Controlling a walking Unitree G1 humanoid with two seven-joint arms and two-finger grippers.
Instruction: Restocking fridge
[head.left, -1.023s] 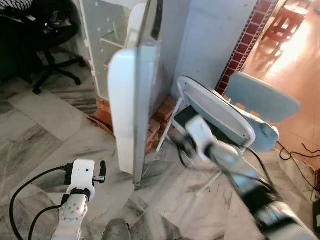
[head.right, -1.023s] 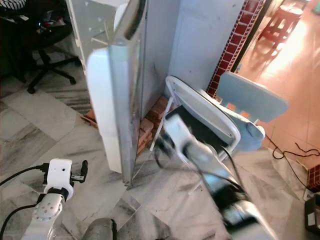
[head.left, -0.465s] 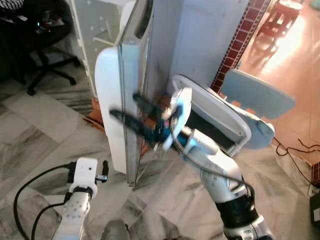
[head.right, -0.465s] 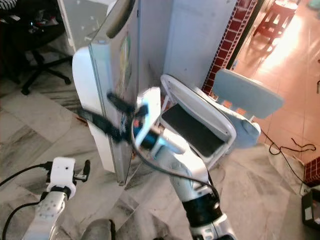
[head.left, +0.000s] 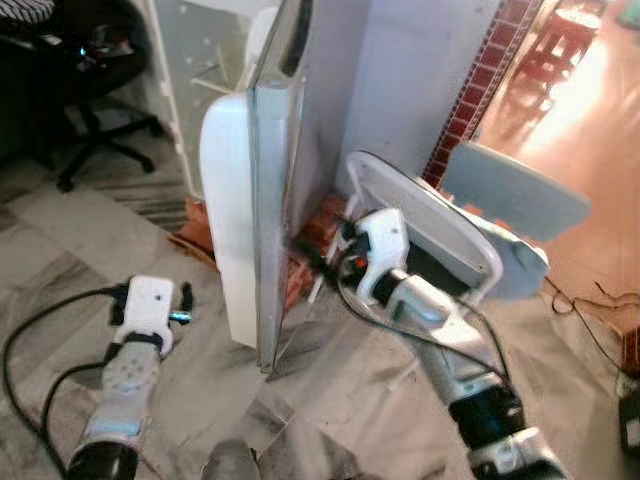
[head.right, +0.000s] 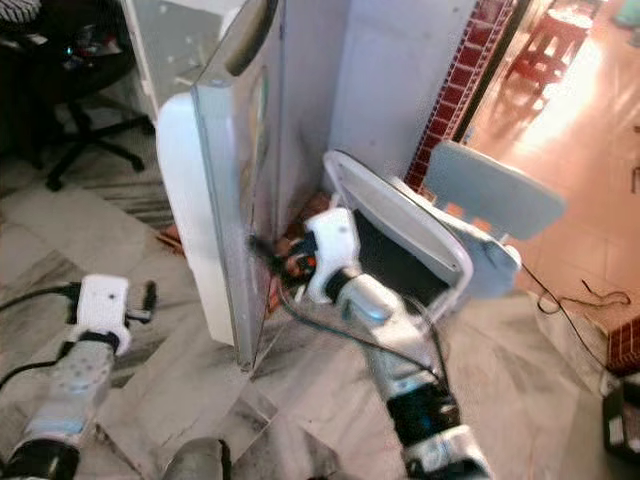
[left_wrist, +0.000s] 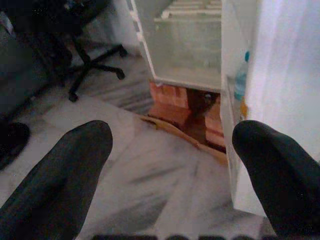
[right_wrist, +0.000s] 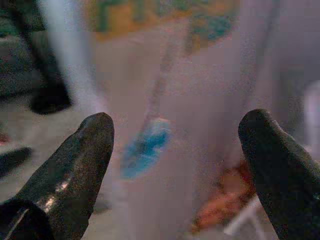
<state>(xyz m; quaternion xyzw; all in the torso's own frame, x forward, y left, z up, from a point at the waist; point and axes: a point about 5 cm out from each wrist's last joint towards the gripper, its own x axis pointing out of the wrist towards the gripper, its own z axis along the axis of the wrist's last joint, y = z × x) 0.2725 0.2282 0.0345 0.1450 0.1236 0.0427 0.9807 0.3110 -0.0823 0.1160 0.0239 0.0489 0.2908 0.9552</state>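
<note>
Reaching: right gripper (head.left: 305, 252), fingers spread, at fridge door (head.left: 268, 200), mid-frame
Left gripper (left_wrist: 170, 165): fingers apart, low left over floor (head.left: 70, 240)
Door shelf: bottle (left_wrist: 240, 82) inside
Right of centre: folded chair (head.left: 440, 225)

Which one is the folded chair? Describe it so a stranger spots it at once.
Start at the open fridge door, standing edge-on in the middle of the room. Just to its right, past the right gripper, the folded chair leans beside the red brick pillar. Its white tube frame around a dark seat panel sets it apart.
</note>
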